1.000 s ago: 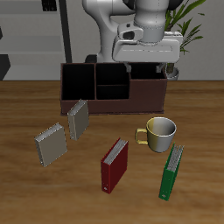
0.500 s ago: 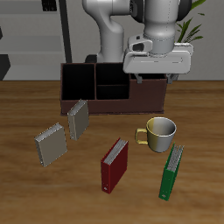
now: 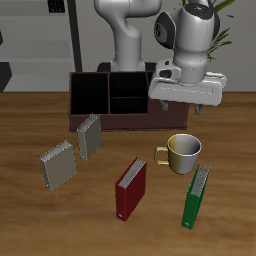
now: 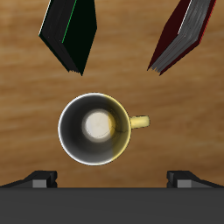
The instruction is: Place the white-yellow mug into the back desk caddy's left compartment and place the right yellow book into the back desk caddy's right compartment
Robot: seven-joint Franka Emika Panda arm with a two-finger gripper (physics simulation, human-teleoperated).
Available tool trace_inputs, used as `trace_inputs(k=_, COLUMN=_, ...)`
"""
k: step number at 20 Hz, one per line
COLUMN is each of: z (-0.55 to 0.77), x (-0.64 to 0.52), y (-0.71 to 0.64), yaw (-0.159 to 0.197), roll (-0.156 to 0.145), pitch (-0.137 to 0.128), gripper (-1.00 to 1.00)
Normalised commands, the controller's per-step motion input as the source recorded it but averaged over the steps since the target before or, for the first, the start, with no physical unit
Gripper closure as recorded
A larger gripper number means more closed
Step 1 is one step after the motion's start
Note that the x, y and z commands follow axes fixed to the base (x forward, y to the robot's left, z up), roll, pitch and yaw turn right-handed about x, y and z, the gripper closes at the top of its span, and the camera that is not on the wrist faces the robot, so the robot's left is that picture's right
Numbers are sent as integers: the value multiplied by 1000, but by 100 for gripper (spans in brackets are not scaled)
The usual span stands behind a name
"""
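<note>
1. One wide table [image 3: 30, 215] carries everything; the white-yellow mug [image 3: 185, 153] is the landmark here.
2. The back desk caddy [image 3: 110, 98] stands behind the mug, nearer the robot's base, its right compartment [image 3: 172, 101] partly hidden by the arm.
3. Red book [image 3: 130, 188] and green book [image 3: 196, 196] lie in front of the mug.
4. The gripper [image 3: 187, 103] hangs above the mug, jaws spread, holding nothing.
5. The mug upright on the table, the step in hand looks like the approach; next comes a descent and a closing on the rim.
</note>
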Motion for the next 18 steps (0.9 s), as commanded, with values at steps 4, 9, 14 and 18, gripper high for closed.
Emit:
trace_inputs(k=4, z=-233, x=41, y=-71, yaw=-55, roll=-29, pitch=-23, gripper=-100)
trace_inputs(k=9, z=-327, x=131, y=-141, yaw=-19, roll=-28, pitch=-7, gripper=-100)
trace_inputs(k=14, z=-258, x=136, y=-222, yaw=-25, roll=-22, pitch=3, gripper=-100)
trace_inputs(k=18, z=-236, x=102, y=-209, yaw=-6, roll=-3, pitch=18, gripper=-100)
